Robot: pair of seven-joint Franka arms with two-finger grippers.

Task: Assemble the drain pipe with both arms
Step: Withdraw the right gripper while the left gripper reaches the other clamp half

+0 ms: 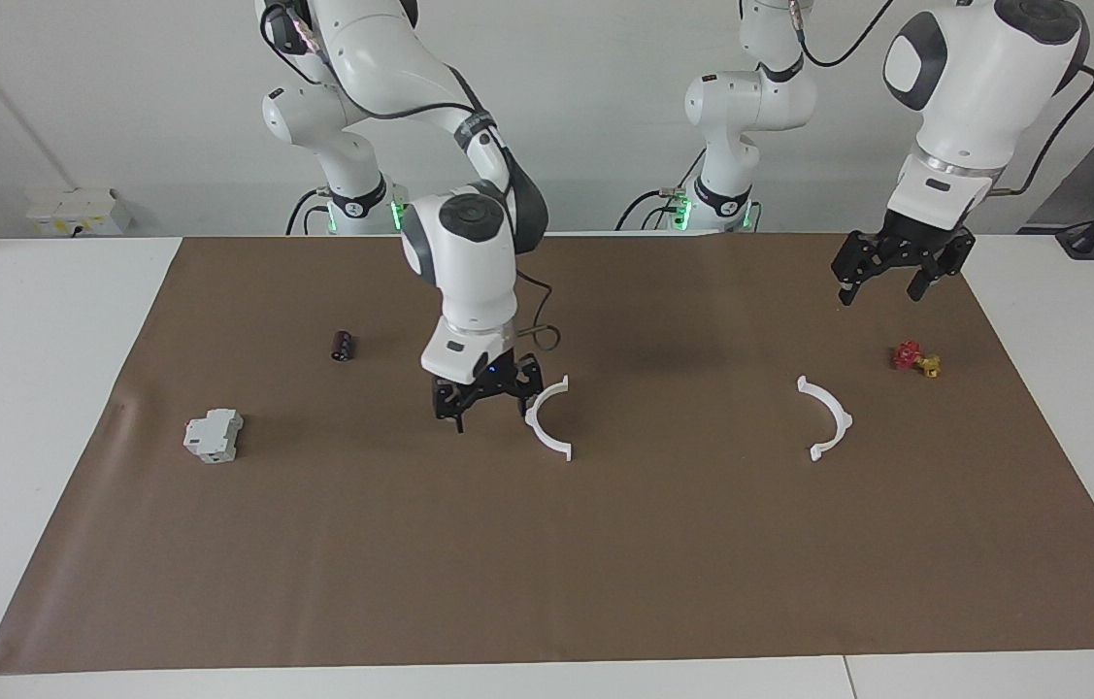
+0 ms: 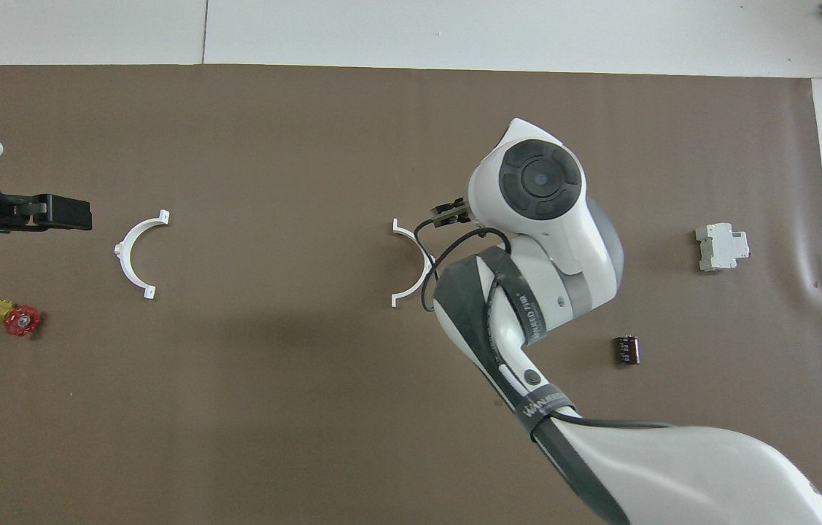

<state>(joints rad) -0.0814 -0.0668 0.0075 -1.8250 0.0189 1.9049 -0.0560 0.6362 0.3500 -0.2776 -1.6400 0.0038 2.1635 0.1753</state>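
Both arms are glossy white, rounded jointed segments with dark grey round joint caps, black cables looping beside the wrists, a dark sleeve with white lettering on the right arm [image 2: 520, 321], green lights glowing at the bases, and black two-finger grippers, the left gripper [image 1: 901, 274] and the right gripper [image 1: 486, 396].

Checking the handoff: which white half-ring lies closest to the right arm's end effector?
The half-ring at mid-mat, beside the right end effector; the other half-ring lies by the red valve.
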